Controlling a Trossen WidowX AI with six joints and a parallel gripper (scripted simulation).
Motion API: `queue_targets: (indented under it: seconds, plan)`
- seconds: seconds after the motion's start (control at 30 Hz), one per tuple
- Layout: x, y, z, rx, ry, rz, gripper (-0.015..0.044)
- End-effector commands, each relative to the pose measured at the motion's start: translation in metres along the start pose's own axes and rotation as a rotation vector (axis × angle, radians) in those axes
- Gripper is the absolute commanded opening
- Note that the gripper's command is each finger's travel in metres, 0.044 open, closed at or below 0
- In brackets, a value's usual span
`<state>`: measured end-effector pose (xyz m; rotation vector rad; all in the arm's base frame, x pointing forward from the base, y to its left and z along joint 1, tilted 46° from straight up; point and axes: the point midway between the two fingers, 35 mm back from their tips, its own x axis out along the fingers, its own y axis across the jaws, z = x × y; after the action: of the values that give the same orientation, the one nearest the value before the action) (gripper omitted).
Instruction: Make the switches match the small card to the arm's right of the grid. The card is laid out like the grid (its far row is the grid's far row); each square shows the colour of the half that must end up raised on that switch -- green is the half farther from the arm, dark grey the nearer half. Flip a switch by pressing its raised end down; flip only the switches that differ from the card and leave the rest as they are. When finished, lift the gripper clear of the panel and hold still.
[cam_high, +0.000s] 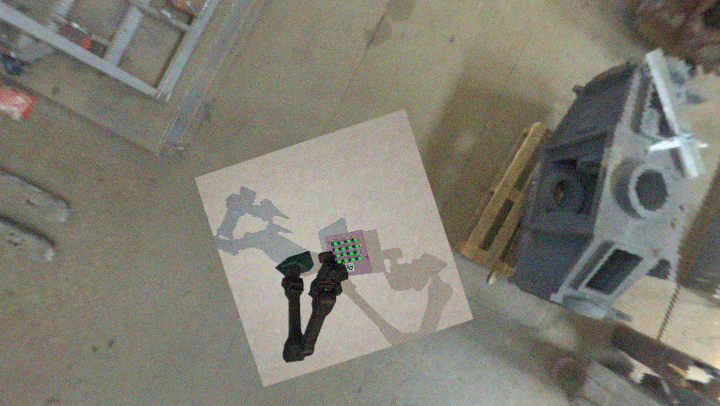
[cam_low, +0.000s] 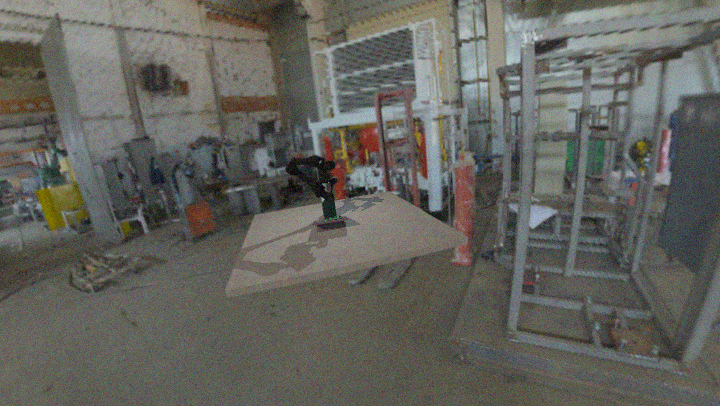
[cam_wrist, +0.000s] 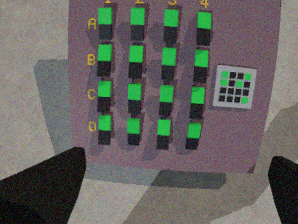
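Note:
The purple panel (cam_wrist: 80, 110) (cam_high: 364, 267) (cam_low: 330, 226) bears a grid of green and dark grey switches in rows A to D, columns 1 to 4. Every switch shows both halves; which half is raised is not clear. The card (cam_wrist: 236, 87) (cam_high: 350, 267) has A green, dark, dark, green; B green, dark, green, dark; C all dark; D dark, dark, dark, green. My gripper (cam_wrist: 181, 163) is open and empty, its fingers wide apart below row D in the wrist view, above the panel and touching no switch. In the top view the arm hides part of the grid's near edge.
The black arm (cam_high: 322, 292) (cam_low: 312, 171) rises high over the pale table (cam_high: 378, 151) (cam_low: 403, 232). Its dark green base (cam_high: 297, 263) (cam_low: 328, 207) stands near the panel. Shadows of the arm fall on the table on both sides of the panel.

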<state>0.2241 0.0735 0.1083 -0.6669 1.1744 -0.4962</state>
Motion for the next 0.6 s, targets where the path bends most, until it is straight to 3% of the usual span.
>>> queue_targets:
  seconds: [0.0, 0.27, 0.47, 0.57]
  plan:
    - [0.002, 0.001, 0.002, 0.000, 0.000, 0.001, 0.0374]
    - [0.100, 0.037, 0.065, 0.019, 0.015, -0.014, 0.0164]
    - [0.103, 0.037, 0.066, 0.020, 0.015, -0.015, 0.0006]
    - [0.114, 0.037, 0.067, 0.020, 0.024, -0.015, 0.0000]
